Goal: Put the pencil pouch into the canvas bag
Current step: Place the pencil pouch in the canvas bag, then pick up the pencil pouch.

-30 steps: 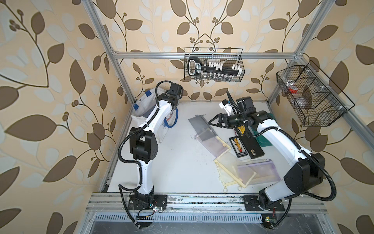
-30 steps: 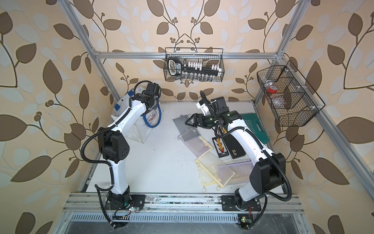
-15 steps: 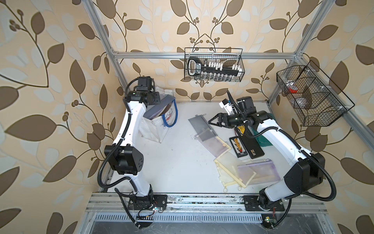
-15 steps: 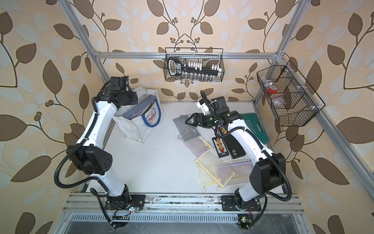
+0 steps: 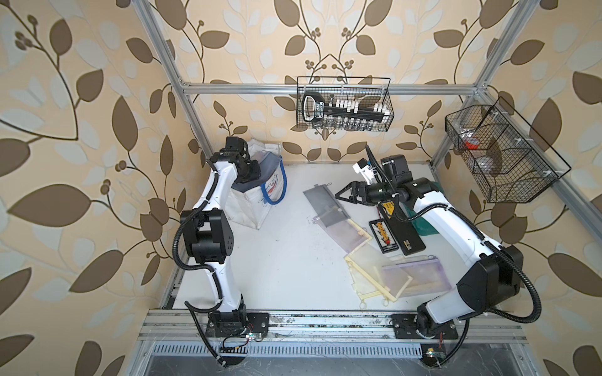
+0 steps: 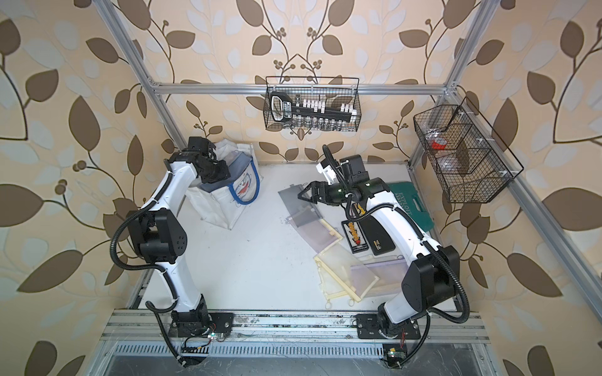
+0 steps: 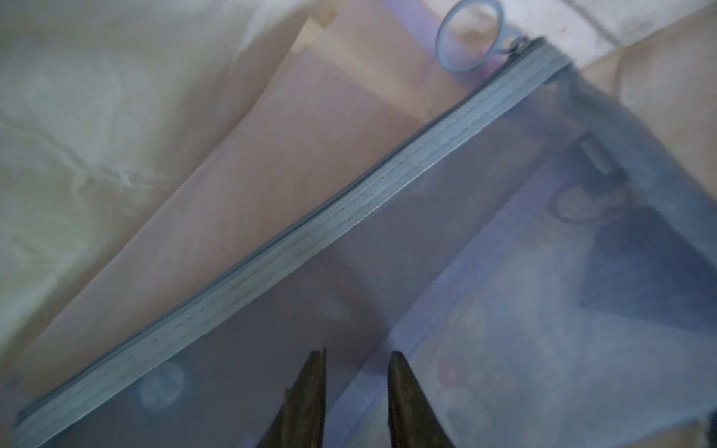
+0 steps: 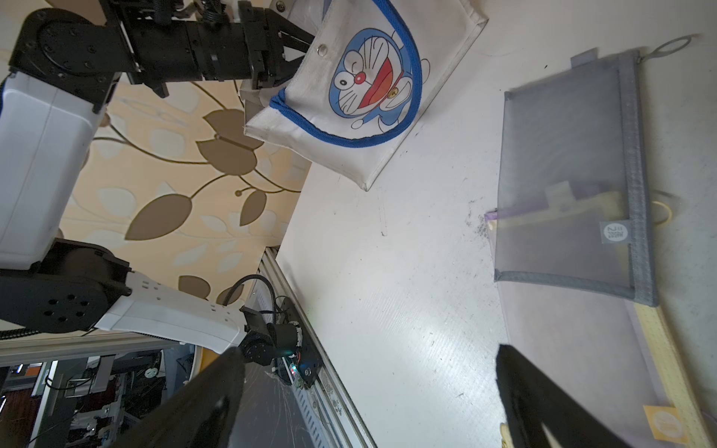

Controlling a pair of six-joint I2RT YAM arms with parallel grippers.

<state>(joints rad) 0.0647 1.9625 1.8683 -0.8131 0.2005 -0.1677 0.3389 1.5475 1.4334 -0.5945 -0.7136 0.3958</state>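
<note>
The white canvas bag with blue rope handles stands at the back left. A blue mesh pencil pouch lies inside its mouth, on top of a pink one. My left gripper is at the bag's rim just above that pouch. Its jaws stand a little apart with nothing between them. My right gripper hangs wide open over the table. It is beside a grey mesh pouch and touches nothing.
Purple and yellow pouches overlap on the table's right half. Under the right arm are a black bit case and a teal tool case. Wire baskets hang on the back wall and the right wall.
The left arm swung from above the bag to its rim, and its jaws have narrowed. The blue pouch now shows in the bag's mouth. The right arm has not moved.
</note>
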